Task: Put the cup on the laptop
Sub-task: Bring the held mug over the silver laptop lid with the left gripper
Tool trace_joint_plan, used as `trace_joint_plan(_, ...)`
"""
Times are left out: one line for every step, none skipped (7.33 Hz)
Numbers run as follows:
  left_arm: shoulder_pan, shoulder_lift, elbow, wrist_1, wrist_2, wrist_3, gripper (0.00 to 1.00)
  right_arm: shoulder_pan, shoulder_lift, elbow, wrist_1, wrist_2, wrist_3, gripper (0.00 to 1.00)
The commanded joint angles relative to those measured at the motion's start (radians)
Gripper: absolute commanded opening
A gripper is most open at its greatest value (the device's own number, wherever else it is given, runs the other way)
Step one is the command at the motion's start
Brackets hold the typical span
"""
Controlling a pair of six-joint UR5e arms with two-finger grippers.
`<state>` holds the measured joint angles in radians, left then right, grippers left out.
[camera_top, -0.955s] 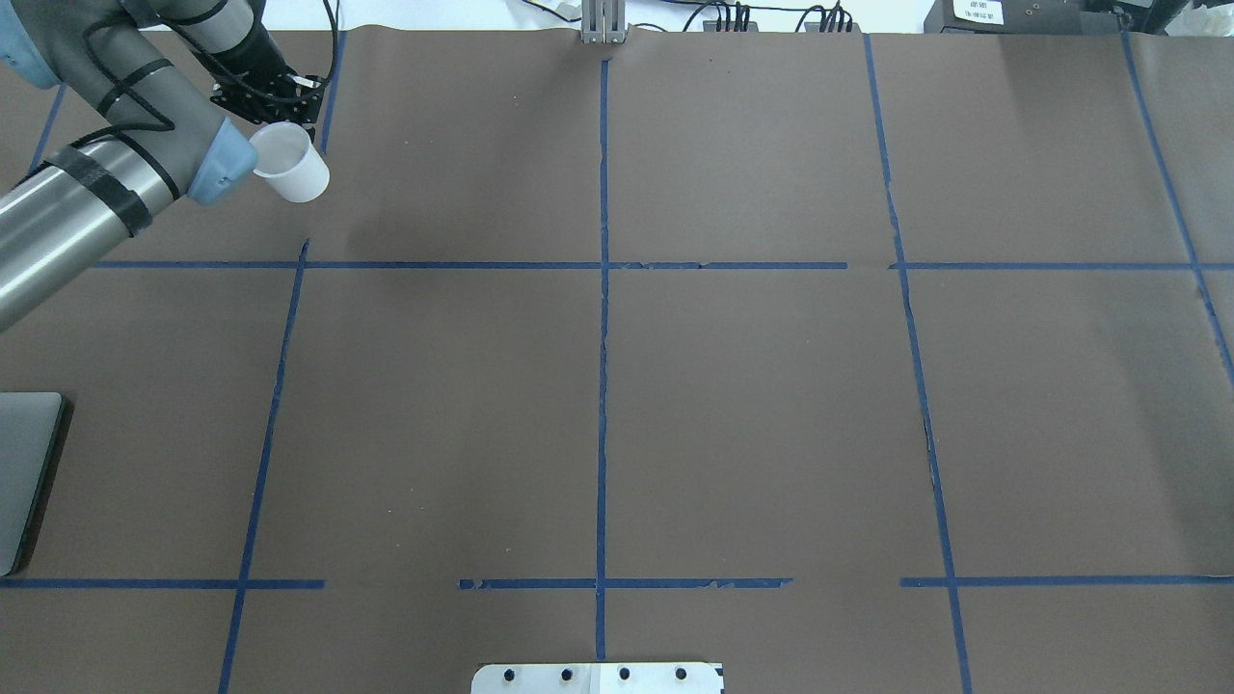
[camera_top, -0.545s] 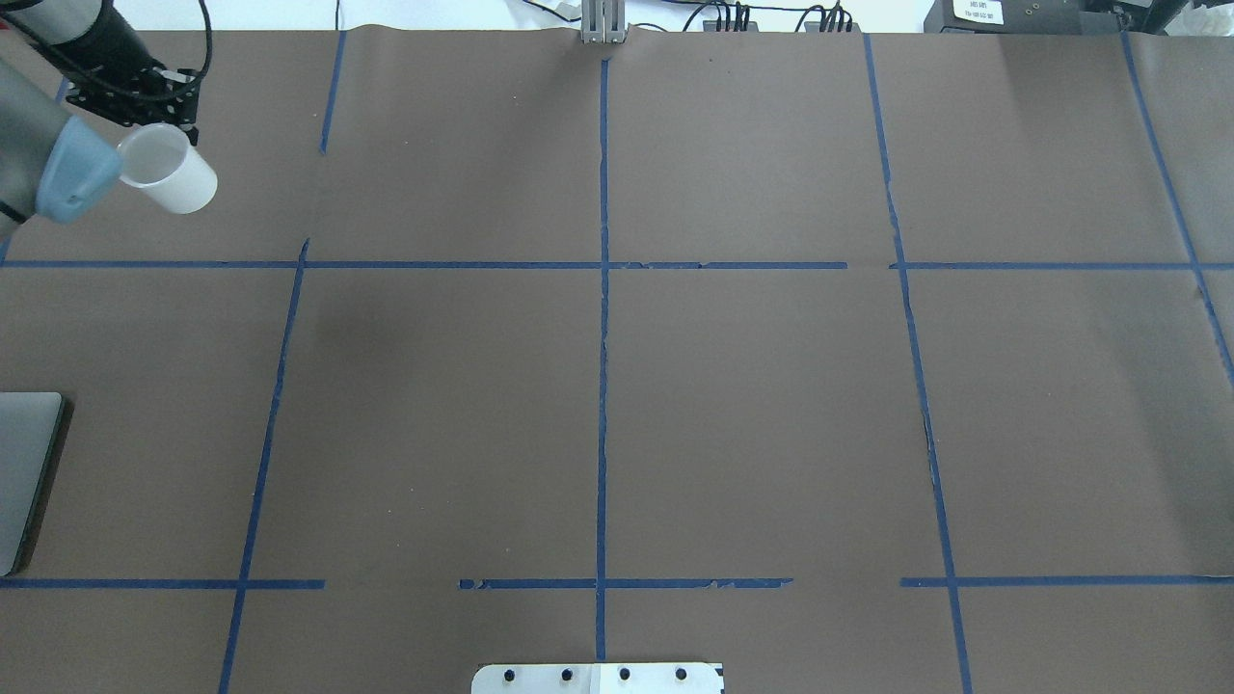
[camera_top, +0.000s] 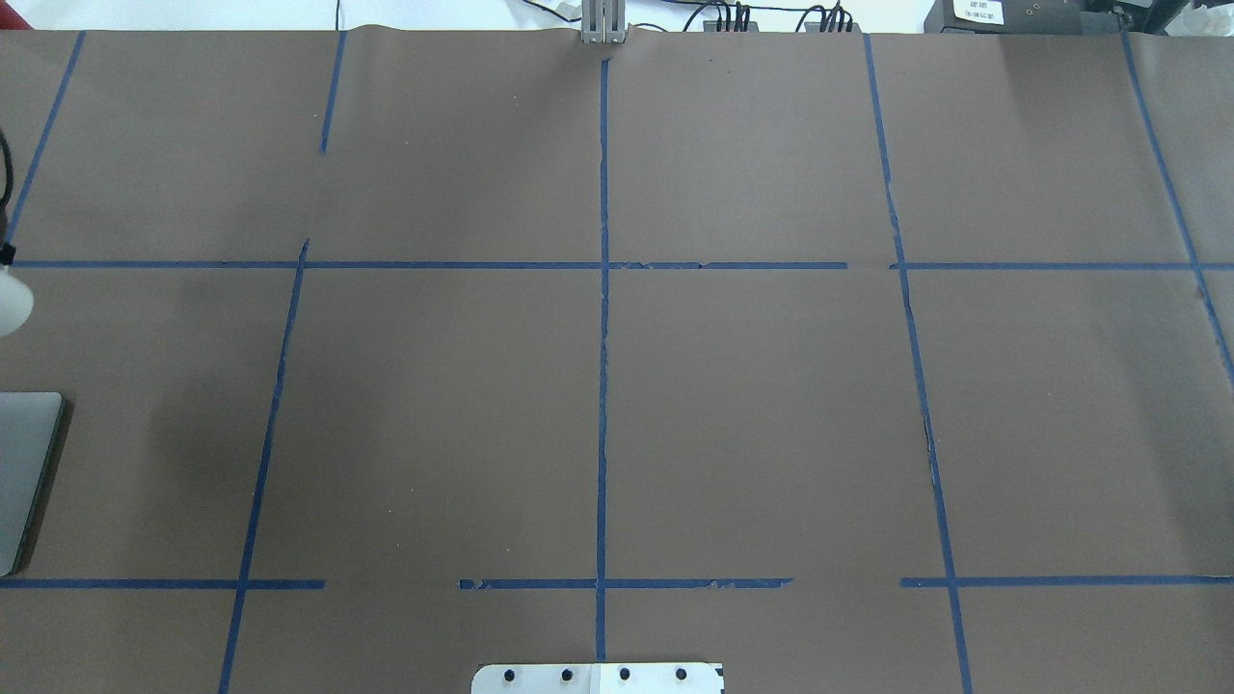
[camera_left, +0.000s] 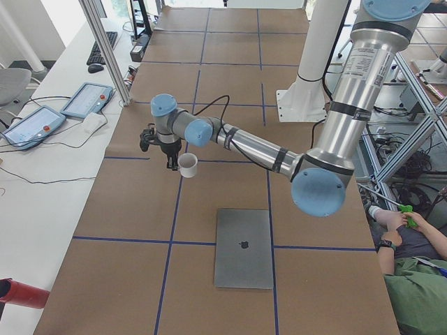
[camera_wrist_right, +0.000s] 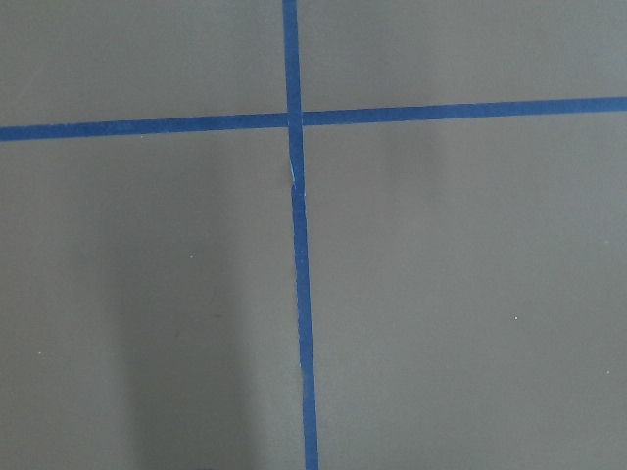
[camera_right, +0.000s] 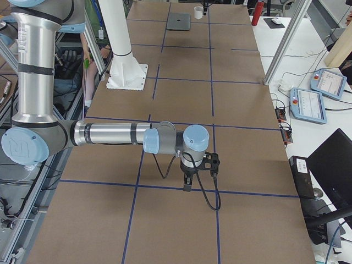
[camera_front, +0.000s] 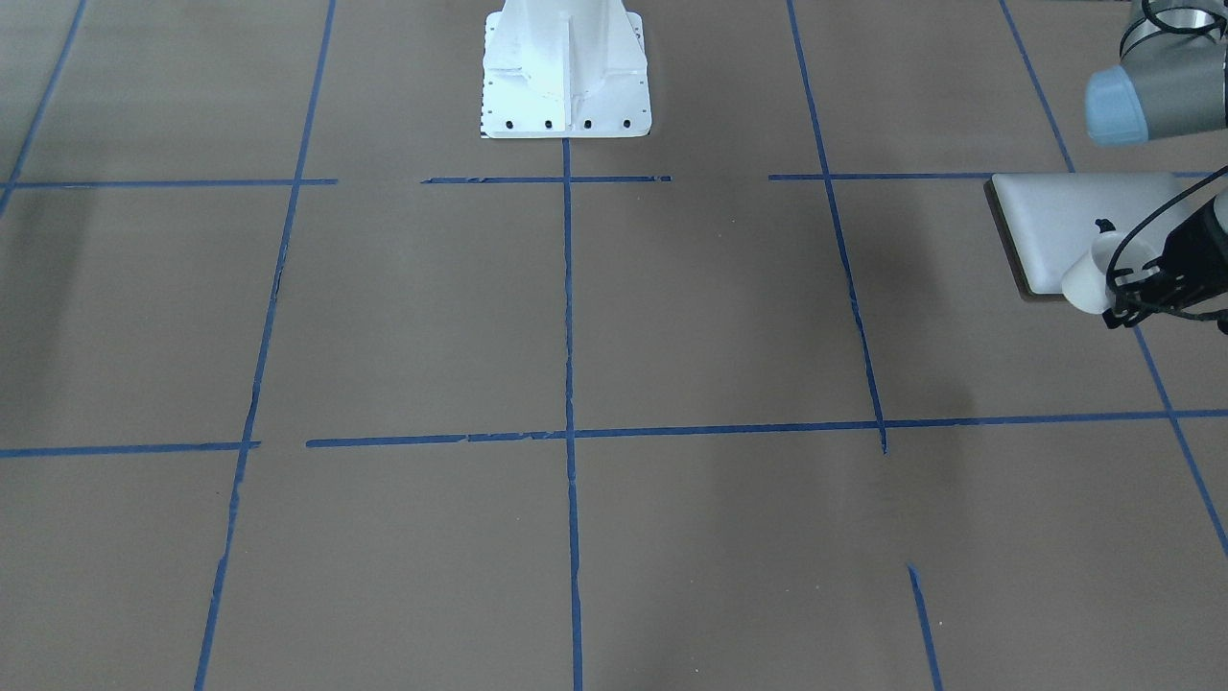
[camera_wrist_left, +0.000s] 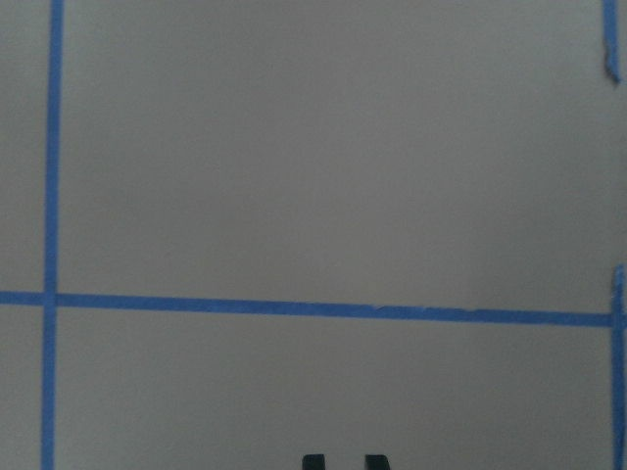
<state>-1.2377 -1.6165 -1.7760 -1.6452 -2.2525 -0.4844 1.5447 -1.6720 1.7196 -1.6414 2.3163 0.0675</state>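
The left gripper (camera_left: 174,163), clenched on the cup (camera_left: 188,166), holds it aloft above the desk (camera_left: 209,84), short of the laptop (camera_left: 241,265); carry it level over the laptop's middle before lowering gently

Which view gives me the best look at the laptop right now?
Exterior left: the laptop lies whole and unobstructed, logo visible. Front-facing shows only part of it, with the cup in front. Overhead catches only its edge; exterior right shows it tiny and far. Wrist views miss it.
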Motion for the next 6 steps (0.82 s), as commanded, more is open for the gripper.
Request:
trace_joint_plan(-0.025,0.250,-0.053,-0.162,-0.001,0.036,0.00,0.000,0.000,0.000,0.000,0.000,0.000,1.00)
trace_joint_plan(-0.025,0.330,-0.024,-0.288,-0.001,0.030,0.00,0.000,0.000,0.000,0.000,0.000,0.000,1.00)
trace_joint_plan(-0.026,0.358,0.009,-0.341,-0.001,0.027,0.00,0.000,0.000,0.000,0.000,0.000,0.000,1.00)
trace_joint_plan(-0.026,0.360,0.065,-0.416,-0.001,-0.011,0.00,0.000,0.000,0.000,0.000,0.000,0.000,1.00)
trace_joint_plan(-0.026,0.365,0.163,-0.559,-0.001,-0.063,0.00,0.000,0.000,0.000,0.000,0.000,0.001,1.00)
trace_joint_plan(-0.025,0.363,0.240,-0.694,-0.001,-0.135,0.00,0.000,0.000,0.000,0.000,0.000,0.000,1.00)
